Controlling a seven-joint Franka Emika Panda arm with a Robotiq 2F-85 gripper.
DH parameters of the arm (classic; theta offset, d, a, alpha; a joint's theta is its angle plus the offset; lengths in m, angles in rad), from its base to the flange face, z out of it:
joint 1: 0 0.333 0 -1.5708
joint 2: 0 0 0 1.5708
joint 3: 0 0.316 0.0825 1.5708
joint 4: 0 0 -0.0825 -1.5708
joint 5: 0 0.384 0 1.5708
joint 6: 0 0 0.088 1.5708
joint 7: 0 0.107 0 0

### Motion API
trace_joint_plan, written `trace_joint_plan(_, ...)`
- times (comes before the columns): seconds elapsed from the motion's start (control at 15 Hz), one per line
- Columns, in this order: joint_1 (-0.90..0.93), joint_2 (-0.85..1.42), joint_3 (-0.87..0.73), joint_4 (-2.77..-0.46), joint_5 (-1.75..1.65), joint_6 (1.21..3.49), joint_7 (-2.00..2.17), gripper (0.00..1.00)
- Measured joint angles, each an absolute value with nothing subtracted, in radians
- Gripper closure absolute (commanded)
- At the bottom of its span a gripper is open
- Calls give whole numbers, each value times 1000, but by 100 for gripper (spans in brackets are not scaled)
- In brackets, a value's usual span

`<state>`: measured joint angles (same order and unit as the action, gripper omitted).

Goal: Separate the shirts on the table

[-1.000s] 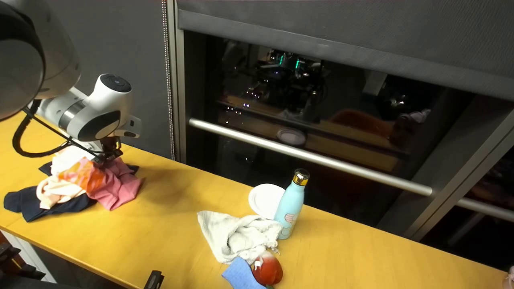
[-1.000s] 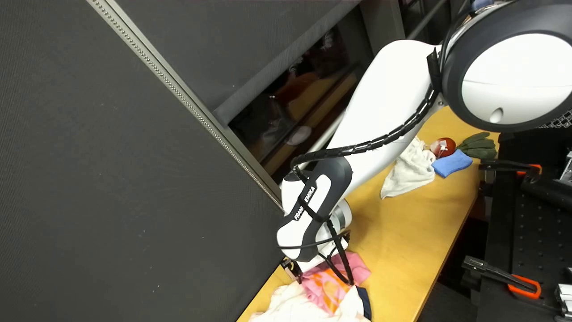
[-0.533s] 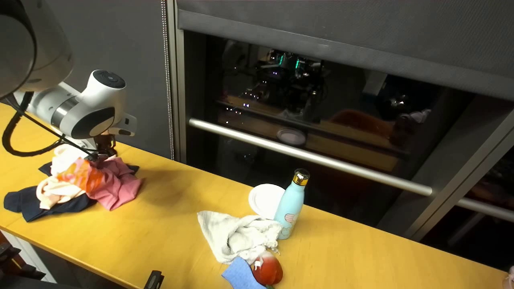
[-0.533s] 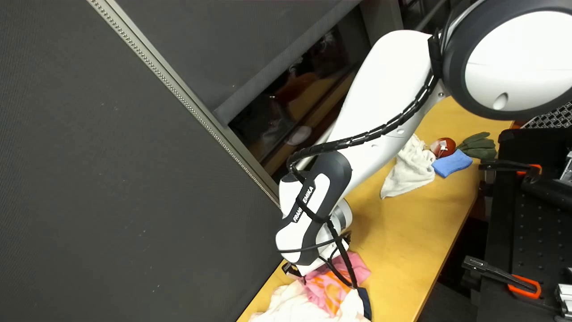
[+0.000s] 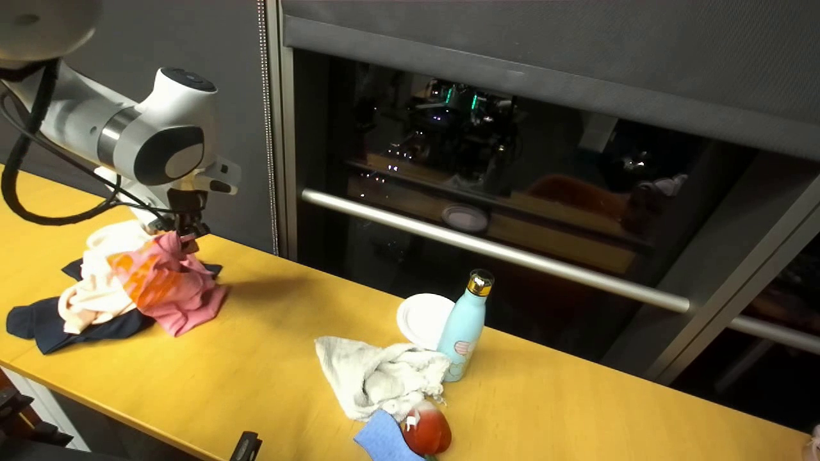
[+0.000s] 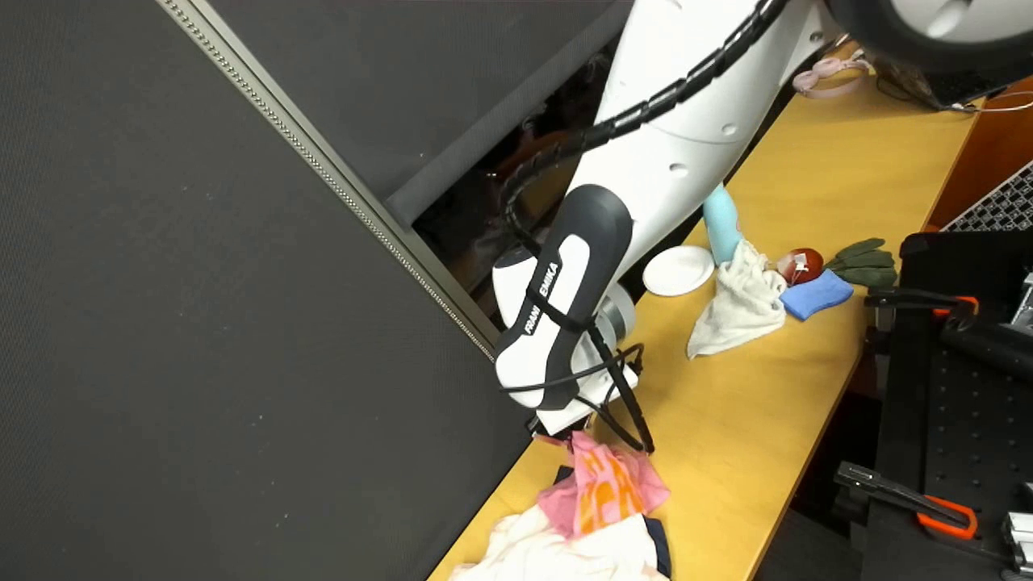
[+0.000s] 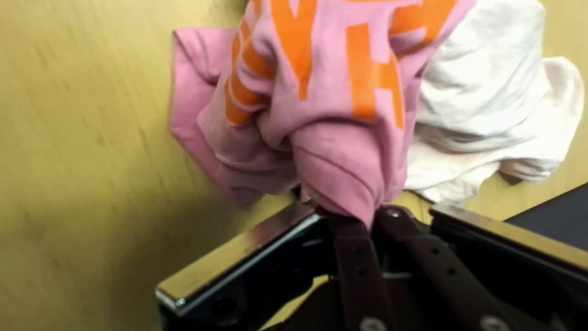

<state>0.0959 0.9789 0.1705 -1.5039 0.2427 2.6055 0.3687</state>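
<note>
- Gripper (image 7: pixel 370 218): was narrowed on a pinched fold of pink shirt (image 7: pixel 337 156).
- Pink shirt, orange lettering: upper part hung from the gripper, lower folds rested on the wooden table (image 5: pixel 269 358).
- Cream shirt (image 5: pixel 96 291): lay at nine o'clock from the pink shirt in an exterior view.
- Navy garment (image 5: pixel 48 325): showed mainly at eight o'clock, partly under the cream shirt.
- Pale towel (image 5: pixel 384 378): lay at four o'clock, well apart.
</note>
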Motion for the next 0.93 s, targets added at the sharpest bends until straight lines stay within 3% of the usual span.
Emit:
trace_joint_plan(0.33, 92, 781, 103, -1677, 243, 2516, 376, 99)
trace_joint_plan(0.93, 55, 304, 122, -2096, 354, 2190, 243, 99)
